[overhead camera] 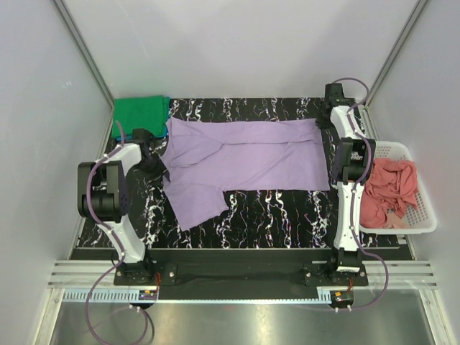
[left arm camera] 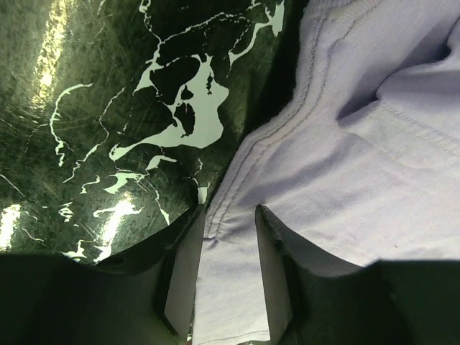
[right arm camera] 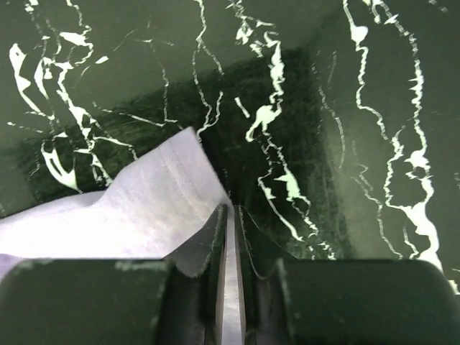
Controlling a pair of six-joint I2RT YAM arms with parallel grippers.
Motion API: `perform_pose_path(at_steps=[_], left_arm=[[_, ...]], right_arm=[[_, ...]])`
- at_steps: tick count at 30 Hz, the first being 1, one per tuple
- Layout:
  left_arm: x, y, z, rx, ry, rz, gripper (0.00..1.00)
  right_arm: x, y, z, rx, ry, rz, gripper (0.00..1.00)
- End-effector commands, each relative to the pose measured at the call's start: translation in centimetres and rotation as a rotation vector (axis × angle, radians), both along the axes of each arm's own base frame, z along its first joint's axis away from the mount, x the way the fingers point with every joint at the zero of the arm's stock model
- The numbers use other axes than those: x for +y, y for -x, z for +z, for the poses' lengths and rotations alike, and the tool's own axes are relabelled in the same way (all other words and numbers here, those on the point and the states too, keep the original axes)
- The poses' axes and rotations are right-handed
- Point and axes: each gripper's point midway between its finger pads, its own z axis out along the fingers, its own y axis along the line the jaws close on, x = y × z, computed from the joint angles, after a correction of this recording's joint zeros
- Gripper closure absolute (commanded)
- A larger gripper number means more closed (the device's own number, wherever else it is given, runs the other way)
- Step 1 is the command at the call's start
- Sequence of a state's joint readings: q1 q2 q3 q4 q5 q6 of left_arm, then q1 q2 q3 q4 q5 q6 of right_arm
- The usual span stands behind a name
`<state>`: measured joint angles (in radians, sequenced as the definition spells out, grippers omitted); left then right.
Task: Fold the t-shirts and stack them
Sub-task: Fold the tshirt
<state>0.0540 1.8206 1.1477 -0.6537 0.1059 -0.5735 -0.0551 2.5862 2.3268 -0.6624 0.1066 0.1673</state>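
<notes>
I count the green shirt point(overhead camera: 140, 113) folded; purple shirt point(overhead camera: 244, 162) partly folded; pink shirt point(overhead camera: 388, 190) waits in the basket point(overhead camera: 424, 215); right gripper point(right arm camera: 231, 212) pinches a purple corner; left gripper point(left arm camera: 230, 214) straddles its edge, grip unclear.

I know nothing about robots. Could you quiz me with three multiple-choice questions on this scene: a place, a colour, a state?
1. Where is the pink t-shirt? A in the white basket B on the floor C in the left gripper
2. What colour is the partly folded t-shirt on the table? A blue B light purple C orange
3. The right gripper is: A wide open B holding the basket C pinched on cloth
Answers: 1 A, pink cloth fills the basket. 2 B, pale purple in the top view. 3 C, its jaws nearly meet with cloth between.
</notes>
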Motion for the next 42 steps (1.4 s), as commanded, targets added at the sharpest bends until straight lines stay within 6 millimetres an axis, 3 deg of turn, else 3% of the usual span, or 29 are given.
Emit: perform_pose_path(at_steps=[1,4,7,10,13,14,17,18,20,21,24,27,28,32,35,40,42], left_arm=[[2.4,2.6,-2.8,0.116,-0.103,-0.009,0.58],[2.2,2.0,-1.4,0.085,-0.085,-0.026,0.57],[1.9,0.1,2.3,-0.005,-0.069,-0.037,0.55],[0.7,-3.2,6.8,-0.164,0.003,-0.068,0.50],[-1.1,-6.5,9.7,-0.314,0.095,-0.113,0.47],[-1.5,-7.3,10.2,-0.345,0.114,-0.128,0.47],[-2.1,-8.7,9.5,-0.340,0.151,-0.156,0.47],[-2.0,-8.9,9.2,-0.334,0.150,-0.157,0.47],[-1.9,-9.3,8.4,-0.322,0.147,-0.160,0.47],[-1.9,-9.4,8.1,-0.319,0.150,-0.161,0.47],[-2.1,-9.9,7.0,-0.323,0.162,-0.166,0.47],[-1.9,-10.2,5.7,-0.299,0.153,-0.162,0.47],[-1.9,-10.2,5.5,-0.291,0.152,-0.160,0.47],[-2.1,-10.5,4.3,-0.272,0.168,-0.160,0.47],[-2.4,-10.8,3.7,-0.264,0.178,-0.164,0.48],[-3.3,-11.3,3.7,-0.286,0.194,-0.186,0.51],[-3.7,-11.5,4.0,-0.304,0.218,-0.184,0.61]], right_arm=[[-1.1,-1.2,1.0,-0.034,0.048,0.001,0.84],[0.7,-1.5,2.9,-0.066,-0.050,0.065,0.77],[2.2,-0.8,8.8,-0.126,-0.122,0.079,0.73],[3.1,1.1,11.6,-0.116,-0.184,0.059,0.70],[3.8,3.1,11.8,-0.071,-0.229,0.038,0.68],[5.0,3.6,11.7,-0.058,-0.285,0.054,0.68],[8.2,5.3,11.2,-0.012,-0.323,0.119,0.68],[11.6,5.8,11.3,-0.005,-0.323,0.185,0.68],[15.2,6.8,11.9,-0.012,-0.366,0.251,0.64],[18.4,7.0,12.5,-0.036,-0.383,0.304,0.62],[23.3,8.1,12.9,-0.039,-0.437,0.346,0.58],[27.3,8.4,13.7,-0.066,-0.510,0.389,0.50],[29.4,9.0,13.6,-0.062,-0.521,0.426,0.50],[34.5,9.8,13.0,-0.046,-0.644,0.479,0.50],[37.1,10.2,11.4,-0.033,-0.653,0.519,0.49],[39.1,10.5,10.8,-0.027,-0.681,0.551,0.49],[39.4,10.6,10.8,-0.030,-0.685,0.561,0.49]])
